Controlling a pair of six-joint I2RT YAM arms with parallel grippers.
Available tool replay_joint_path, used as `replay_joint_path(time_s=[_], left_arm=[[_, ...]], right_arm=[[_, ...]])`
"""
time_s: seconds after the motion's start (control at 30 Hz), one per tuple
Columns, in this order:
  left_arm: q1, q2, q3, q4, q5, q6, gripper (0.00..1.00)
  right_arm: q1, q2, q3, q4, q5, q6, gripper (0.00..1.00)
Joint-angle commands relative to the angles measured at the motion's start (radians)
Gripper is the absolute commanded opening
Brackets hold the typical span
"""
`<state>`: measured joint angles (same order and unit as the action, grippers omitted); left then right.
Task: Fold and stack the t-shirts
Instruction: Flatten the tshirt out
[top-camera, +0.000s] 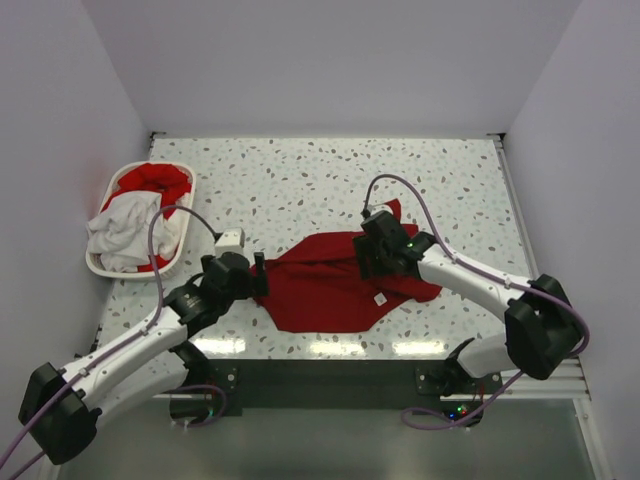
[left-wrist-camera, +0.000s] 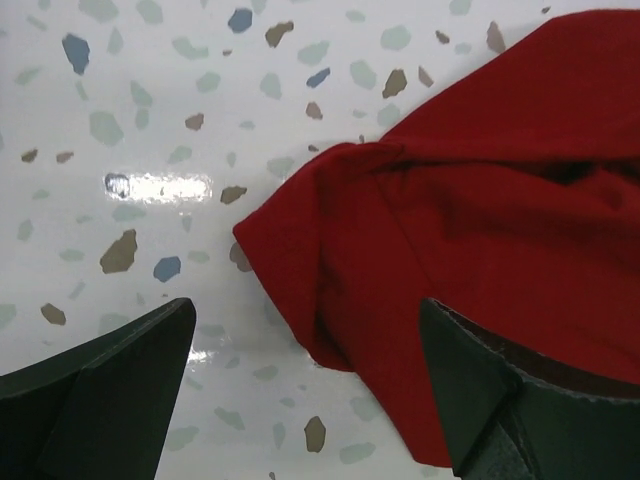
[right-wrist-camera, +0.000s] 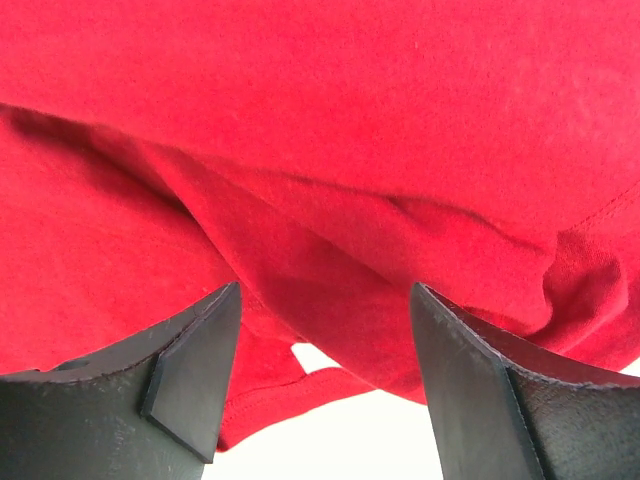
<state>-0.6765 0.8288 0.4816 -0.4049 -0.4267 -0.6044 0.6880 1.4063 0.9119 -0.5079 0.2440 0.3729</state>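
Observation:
A deep red t-shirt (top-camera: 330, 285) lies crumpled in the middle of the table, with a small white label (top-camera: 380, 298) near its right side. My left gripper (top-camera: 258, 275) is open at the shirt's left corner (left-wrist-camera: 300, 260), one finger over bare table, the other over the cloth. My right gripper (top-camera: 372, 258) is open over the shirt's upper right part, and red cloth (right-wrist-camera: 330, 200) fills its view, with a hem between the fingers. Another red shirt (top-camera: 155, 182) and a white shirt (top-camera: 125, 228) lie in the basket.
A white plastic laundry basket (top-camera: 101, 268) stands at the table's left edge. The speckled table (top-camera: 300, 180) is walled on the left, back and right. A dark rail (top-camera: 330, 380) runs along the near edge.

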Motion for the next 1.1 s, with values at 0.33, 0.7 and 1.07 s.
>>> replay_joint_path(time_s=[0.33,0.7,1.07], left_arm=[[-0.006,0.15,-0.094,0.121,-0.023,-0.201,0.71],[0.038,0.377,0.067,0.109,-0.264,-0.152,0.0],[0.189,0.61,0.417,0.31,-0.282,0.337,0.0]], right_arm=[[-0.004,-0.044,-0.056,0.032,-0.006,-0.017,0.72],[-0.028,-0.017,-0.113,0.025,-0.133,0.034,0.62],[0.157,-0.024,-0.199,0.066,-0.328,0.194,0.0]])
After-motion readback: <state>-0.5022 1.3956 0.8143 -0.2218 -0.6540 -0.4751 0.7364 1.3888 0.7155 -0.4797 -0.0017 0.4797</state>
